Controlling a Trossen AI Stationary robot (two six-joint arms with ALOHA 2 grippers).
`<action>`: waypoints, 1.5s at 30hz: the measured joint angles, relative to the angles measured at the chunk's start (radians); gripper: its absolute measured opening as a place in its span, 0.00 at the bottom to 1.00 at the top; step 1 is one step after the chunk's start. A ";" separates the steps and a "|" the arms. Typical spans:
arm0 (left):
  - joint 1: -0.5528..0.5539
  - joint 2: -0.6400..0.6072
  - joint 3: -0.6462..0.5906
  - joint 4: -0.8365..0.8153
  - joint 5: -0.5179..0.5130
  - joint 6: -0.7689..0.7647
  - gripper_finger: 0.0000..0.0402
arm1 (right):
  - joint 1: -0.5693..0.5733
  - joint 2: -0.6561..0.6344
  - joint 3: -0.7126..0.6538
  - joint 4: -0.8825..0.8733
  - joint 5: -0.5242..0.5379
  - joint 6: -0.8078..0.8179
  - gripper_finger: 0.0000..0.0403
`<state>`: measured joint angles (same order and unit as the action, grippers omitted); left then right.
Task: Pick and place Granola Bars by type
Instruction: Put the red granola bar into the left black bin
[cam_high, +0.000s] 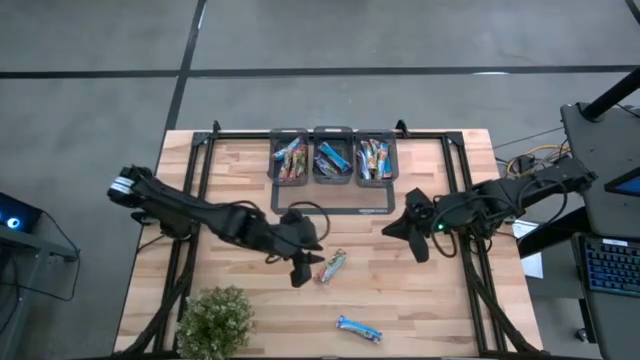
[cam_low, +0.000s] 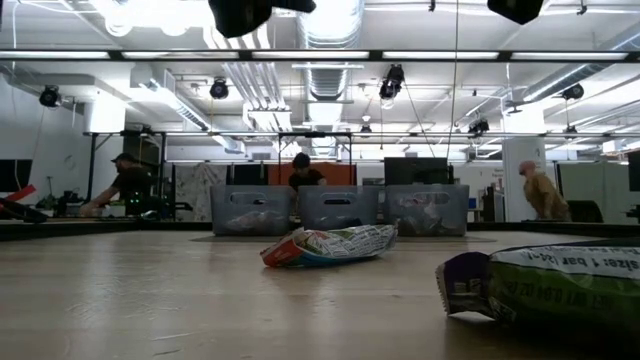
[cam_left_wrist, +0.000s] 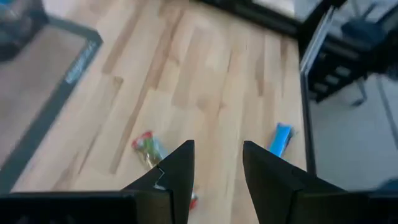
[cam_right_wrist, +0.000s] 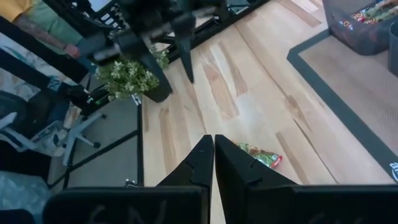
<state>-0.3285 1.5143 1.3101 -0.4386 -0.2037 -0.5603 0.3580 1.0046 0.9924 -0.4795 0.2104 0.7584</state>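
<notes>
From above, three bins (cam_high: 333, 158) stand in a row at the table's far edge, each already holding Granola Bars. Two bars remain loose on the wooden table (cam_high: 420, 290): a multicoloured bar (cam_high: 332, 265) near the middle and a blue bar (cam_high: 359, 328) near the front edge. The left gripper (cam_high: 300, 272) hangs just beside the multicoloured bar, on its left. The right gripper (cam_high: 418, 240) waits well to the right, in front of the bins. A leafy plant (cam_high: 214, 321) sits at the front left corner.

At table height, the multicoloured bar (cam_low: 330, 244) lies flat on the wood with the bins (cam_low: 338, 209) behind it; people move in the room beyond.

The left wrist view shows its own fingers (cam_left_wrist: 180, 171) parted and empty, the multicoloured bar (cam_left_wrist: 149, 150) partly hidden behind one of them and the blue bar (cam_left_wrist: 280, 139) farther off.

The right wrist view shows its own fingers (cam_right_wrist: 200, 163) pressed together with nothing between them, the multicoloured bar (cam_right_wrist: 261, 155) just beyond.

The step in hand appears to be the approach to the multicoloured bar. The next move likely calls for centring the open fingers over it, descending and closing, then carrying it to the matching bin.
</notes>
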 joint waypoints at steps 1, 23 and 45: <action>0.000 0.019 0.018 -0.023 0.012 0.000 0.30 | 0.000 -0.005 0.000 0.000 0.000 -0.003 0.02; 0.049 0.149 0.211 -0.182 0.055 -0.063 0.30 | 0.013 -0.017 0.000 -0.019 0.000 -0.008 0.02; 0.061 0.276 0.209 -0.200 0.061 -0.186 0.57 | 0.044 -0.017 0.000 -0.020 0.027 -0.020 0.02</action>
<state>-0.2672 1.7907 1.5188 -0.6389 -0.1424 -0.7466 0.4019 0.9878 0.9924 -0.4992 0.2374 0.7383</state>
